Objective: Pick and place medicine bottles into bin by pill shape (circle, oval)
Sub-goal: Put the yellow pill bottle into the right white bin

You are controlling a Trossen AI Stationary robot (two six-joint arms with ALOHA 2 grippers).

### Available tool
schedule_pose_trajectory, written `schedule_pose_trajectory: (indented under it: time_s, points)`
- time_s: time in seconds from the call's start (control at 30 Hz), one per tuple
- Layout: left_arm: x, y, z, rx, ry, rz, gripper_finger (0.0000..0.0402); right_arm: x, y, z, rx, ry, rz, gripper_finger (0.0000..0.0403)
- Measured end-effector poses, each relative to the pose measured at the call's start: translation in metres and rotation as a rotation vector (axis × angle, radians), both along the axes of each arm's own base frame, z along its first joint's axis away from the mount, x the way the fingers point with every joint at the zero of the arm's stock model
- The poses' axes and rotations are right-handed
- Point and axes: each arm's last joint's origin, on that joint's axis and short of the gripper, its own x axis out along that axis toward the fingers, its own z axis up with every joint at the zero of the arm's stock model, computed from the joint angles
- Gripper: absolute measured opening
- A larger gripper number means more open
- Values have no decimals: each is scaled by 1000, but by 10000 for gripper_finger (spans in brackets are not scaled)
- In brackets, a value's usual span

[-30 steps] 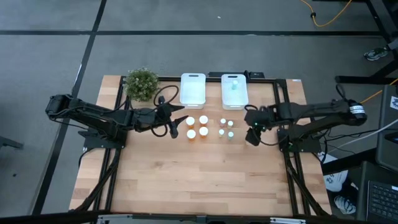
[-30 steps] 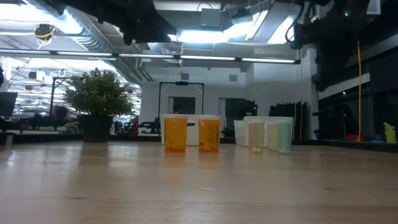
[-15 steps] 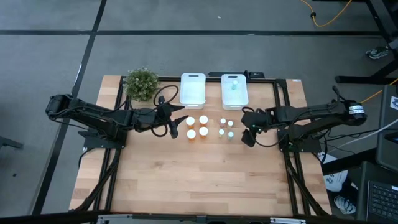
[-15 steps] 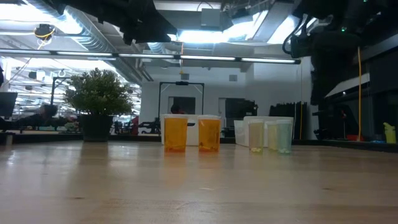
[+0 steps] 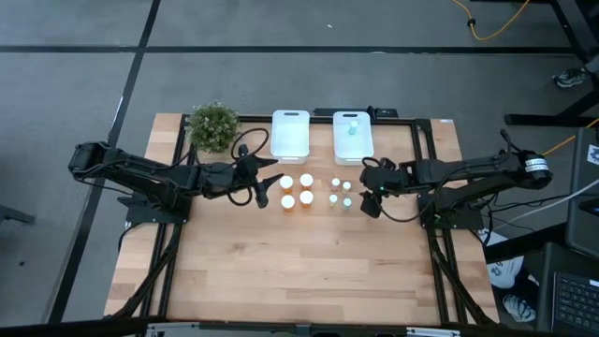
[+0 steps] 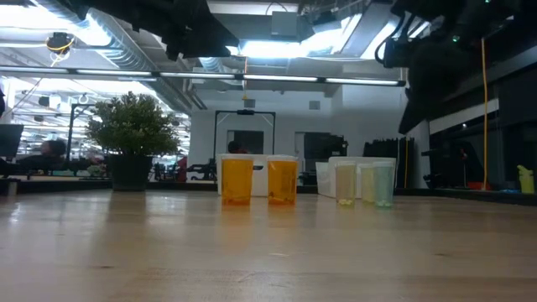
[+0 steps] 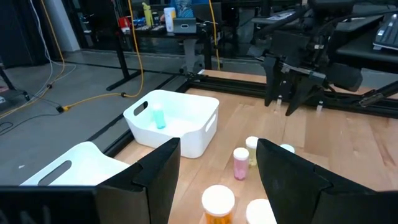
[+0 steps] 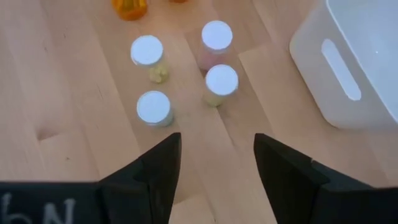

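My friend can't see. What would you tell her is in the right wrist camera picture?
The right gripper, fingers open and empty, hovers over a wooden table above four small clear bottles with white caps. A white bin stands beside them, and an orange bottle shows at the picture's edge.

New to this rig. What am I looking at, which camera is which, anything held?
Two robot arms work at a wooden table. One camera looks straight down, one sits at table height, and one rides on each wrist. The left tool waits beside four orange bottles. The right tool hovers open near four small pale bottles. Behind stand two white bins; the right bin holds one greenish bottle. A potted plant stands at the back left. Neither tool holds anything.
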Motion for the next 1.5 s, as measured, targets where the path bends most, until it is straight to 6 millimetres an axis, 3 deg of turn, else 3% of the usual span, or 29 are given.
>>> schedule_pose_trajectory:
  time_s: [0.43,0.67,1.17,1.5]
  points:
    - [0,0,0,0,0,0,204,2,0,1,24,-37,-45,290]
    - [0,0,0,0,0,0,204,3,-2,-3,143,-23,-93,285]
    - [0,0,0,3,2,-1,204,21,-35,-48,124,226,-151,282]
    - [0,0,0,3,2,-1,204,44,-40,-57,84,113,-30,282]
